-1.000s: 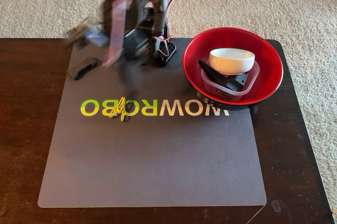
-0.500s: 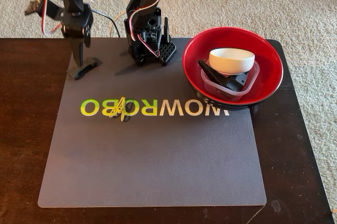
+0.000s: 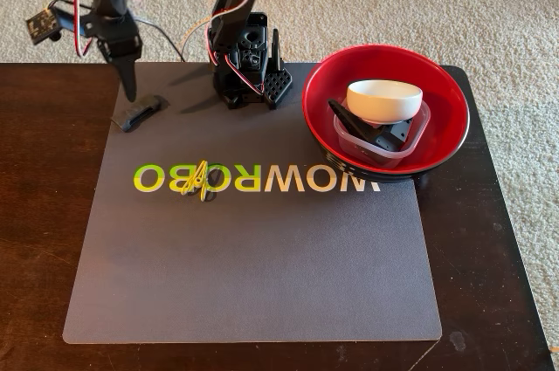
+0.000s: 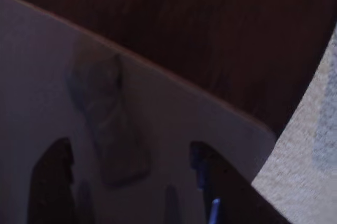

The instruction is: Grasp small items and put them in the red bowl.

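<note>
In the fixed view the red bowl (image 3: 447, 105) stands at the mat's back right. It holds a small white bowl (image 3: 384, 100), a clear square tub (image 3: 417, 137) and a black toothed wedge (image 3: 349, 120). A small flat black piece (image 3: 140, 112) lies at the mat's back left corner. My gripper (image 3: 128, 83) points down just above and behind it. In the wrist view my gripper (image 4: 126, 147) is open, and the flat piece (image 4: 108, 124) lies on the mat between the two dark fingers (image 4: 52, 182). A yellow clip (image 3: 199, 181) rests on the mat's lettering.
A grey mat (image 3: 262, 257) with WOWROBO lettering covers most of the dark wooden table (image 3: 35, 214). The arm's base (image 3: 249, 65) sits at the mat's back edge, left of the bowl. Beige carpet (image 3: 489, 4) surrounds the table.
The arm swung left from over the mat to the back left corner. In the last half second the gripper rose slightly off the flat black piece. The items did not move.
</note>
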`<state>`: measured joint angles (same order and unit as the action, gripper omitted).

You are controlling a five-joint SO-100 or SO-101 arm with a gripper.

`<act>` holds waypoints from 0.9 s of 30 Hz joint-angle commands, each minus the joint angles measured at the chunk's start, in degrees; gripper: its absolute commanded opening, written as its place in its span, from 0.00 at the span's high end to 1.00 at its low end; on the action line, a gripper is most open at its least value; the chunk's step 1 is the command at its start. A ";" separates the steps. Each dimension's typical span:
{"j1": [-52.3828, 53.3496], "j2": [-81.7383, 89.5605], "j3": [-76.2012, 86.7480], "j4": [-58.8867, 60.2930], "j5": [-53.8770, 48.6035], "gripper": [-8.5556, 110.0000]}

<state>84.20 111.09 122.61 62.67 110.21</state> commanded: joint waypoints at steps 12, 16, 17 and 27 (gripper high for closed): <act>-9.76 -10.28 -0.35 -9.58 8.79 0.69; -8.44 -4.75 2.99 -4.83 12.66 0.69; -8.26 -3.87 4.66 -4.92 13.45 0.69; -4.66 -5.27 8.70 -10.81 16.87 0.72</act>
<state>76.99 106.61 131.31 54.67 125.51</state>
